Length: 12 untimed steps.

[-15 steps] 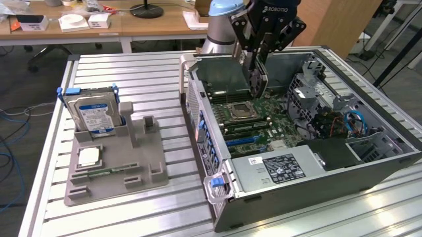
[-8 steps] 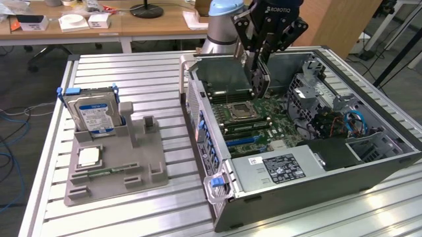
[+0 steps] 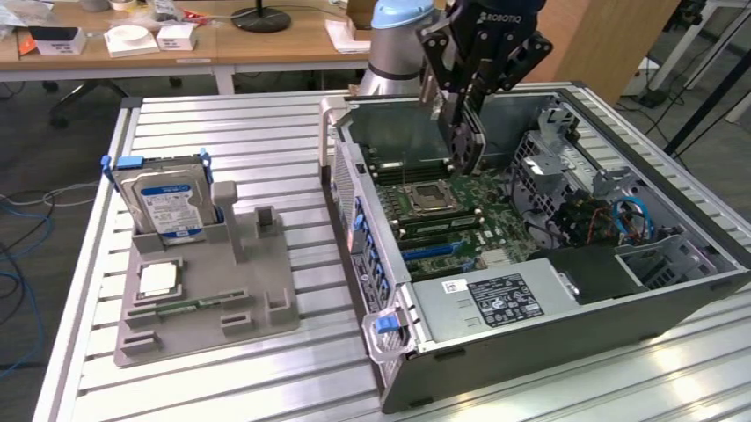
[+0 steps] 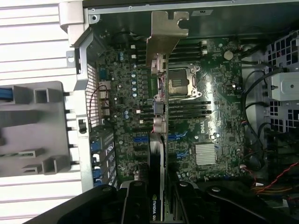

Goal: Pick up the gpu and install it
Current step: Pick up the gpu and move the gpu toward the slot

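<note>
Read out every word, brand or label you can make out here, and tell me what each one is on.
"ROBOTIQ": on the pincer gripping the gpu.
White print on the gpu's edge, wrist view: too blurred to read.
Power supply label: too small to read.
Hard drive label: too small to read.

hard drive [image 3: 171, 204] standing upright in the grey holder [image 3: 202, 338] (blue-white label out), memory stick [image 3: 193, 305] lying flat there, slatted surface [image 3: 270, 158] underneath.
</note>
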Available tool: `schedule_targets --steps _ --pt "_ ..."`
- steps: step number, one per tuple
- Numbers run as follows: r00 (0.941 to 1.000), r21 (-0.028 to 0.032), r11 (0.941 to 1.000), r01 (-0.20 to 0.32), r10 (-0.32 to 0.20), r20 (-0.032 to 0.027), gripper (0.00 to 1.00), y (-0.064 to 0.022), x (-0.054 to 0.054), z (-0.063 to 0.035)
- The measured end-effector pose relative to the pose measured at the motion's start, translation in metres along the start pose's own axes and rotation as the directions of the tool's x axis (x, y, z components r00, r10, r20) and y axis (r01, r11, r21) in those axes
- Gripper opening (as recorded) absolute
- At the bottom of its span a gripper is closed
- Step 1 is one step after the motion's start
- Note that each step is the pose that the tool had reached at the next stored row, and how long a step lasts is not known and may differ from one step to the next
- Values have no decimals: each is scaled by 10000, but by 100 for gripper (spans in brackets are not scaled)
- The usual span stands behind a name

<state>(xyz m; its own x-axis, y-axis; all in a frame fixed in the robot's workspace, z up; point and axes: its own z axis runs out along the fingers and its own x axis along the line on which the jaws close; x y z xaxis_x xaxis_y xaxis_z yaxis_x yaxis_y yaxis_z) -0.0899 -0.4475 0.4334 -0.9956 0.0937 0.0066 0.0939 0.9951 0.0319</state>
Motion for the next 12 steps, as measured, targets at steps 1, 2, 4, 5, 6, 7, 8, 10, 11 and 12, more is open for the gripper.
schedule_targets --steps 1,2,4,5,6,7,8,10,11,12 --pt "10000 0 10000 0 0 0 26 1 -8 1" --pt "10000 0 10000 0 0 0 26 2 -16 1" --pt "10000 0 10000 0 0 0 26 3 -33 2" --pt "10000 0 10000 -1 1 0 26 4 -40 3" --pt "10000 0 10000 -1 1 0 26 4 -47 3" --pt "10000 0 10000 -1 1 0 26 5 -55 4" --pt "10000 0 10000 -1 1 0 26 6 -62 4" --pt "10000 0 10000 0 0 0 26 7 -77 5" --pt "10000 -1 10000 0 0 1 26 8 -85 6" --pt "10000 0 10000 -1 1 0 26 8 -92 6"
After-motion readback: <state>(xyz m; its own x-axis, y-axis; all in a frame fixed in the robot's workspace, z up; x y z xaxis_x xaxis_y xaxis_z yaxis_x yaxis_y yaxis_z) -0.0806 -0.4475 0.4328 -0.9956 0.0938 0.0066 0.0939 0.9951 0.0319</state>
